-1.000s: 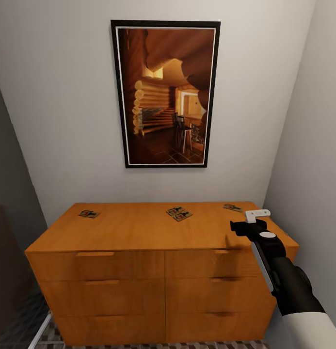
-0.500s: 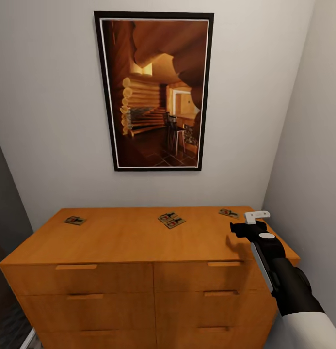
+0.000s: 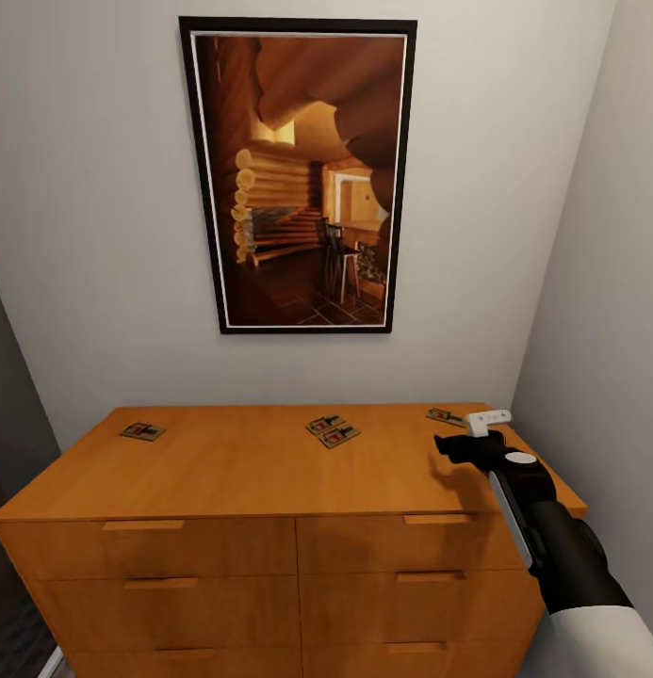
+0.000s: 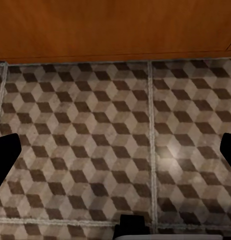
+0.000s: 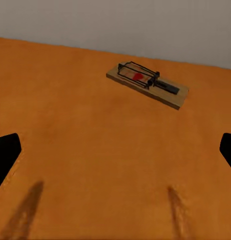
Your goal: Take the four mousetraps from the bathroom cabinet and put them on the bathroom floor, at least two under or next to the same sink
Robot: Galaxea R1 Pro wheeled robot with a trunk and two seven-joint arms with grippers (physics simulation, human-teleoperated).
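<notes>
Right end effector (image 3: 477,435) hovers wide apart over the cabinet (image 3: 269,471), lower right of frame, just short of the nearest mousetrap (image 5: 148,84). I'd come down flat, probably pinching across the board.

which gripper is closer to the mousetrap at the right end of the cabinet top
Right. The right gripper hovers over the cabinet just short of that mousetrap; the left gripper hangs low over the floor.

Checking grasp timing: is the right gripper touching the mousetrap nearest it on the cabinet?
Apart. In the right wrist view, bare cabinet top lies between the open right gripper and the mousetrap.
</notes>
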